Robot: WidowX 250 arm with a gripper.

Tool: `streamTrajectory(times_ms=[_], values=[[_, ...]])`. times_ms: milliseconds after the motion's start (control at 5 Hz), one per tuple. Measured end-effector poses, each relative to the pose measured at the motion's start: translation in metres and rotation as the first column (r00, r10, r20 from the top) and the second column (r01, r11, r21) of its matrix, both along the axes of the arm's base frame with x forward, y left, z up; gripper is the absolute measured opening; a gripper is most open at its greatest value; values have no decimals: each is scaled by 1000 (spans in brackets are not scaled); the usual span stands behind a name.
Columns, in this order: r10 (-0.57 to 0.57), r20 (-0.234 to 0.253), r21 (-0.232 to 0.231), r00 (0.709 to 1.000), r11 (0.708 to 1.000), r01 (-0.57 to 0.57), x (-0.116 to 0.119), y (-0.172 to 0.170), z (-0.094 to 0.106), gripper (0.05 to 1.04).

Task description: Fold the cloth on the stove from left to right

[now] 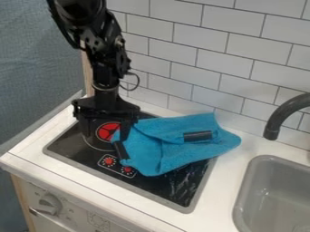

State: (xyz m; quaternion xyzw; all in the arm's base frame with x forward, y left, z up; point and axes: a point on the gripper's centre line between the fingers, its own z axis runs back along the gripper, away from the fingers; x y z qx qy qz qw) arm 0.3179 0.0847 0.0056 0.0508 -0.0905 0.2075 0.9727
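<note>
Gripper point(105, 136): released, its two fingers spread, pointing down over the left part of the stove point(63, 148), with the red burner mark point(108, 131) visible between them. The finger nearer the cloth is close to the cloth's left edge; cannot tell if they touch. Blue cloth point(176, 152): lies across the middle and right of the stove, its right end extending past the stove edge onto the white counter point(227, 170). Surface rumpled, with creases and an overlapping layer toward the back. One dark strip point(197, 136) on the cloth's right half, a second dark strip point(121, 150) at its left edge. Two red-marked stove controls point(109, 161) near the stove's front edge. Surroundings: gray sink point(275, 195) and dark faucet point(283, 113) at right, white tiled wall point(194, 63) behind.
</note>
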Motion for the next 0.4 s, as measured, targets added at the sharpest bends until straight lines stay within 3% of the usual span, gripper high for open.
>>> streamTrajectory(times_ms=[400], values=[[37,-11,-25,999,999,-37,8,-2,-26,999]])
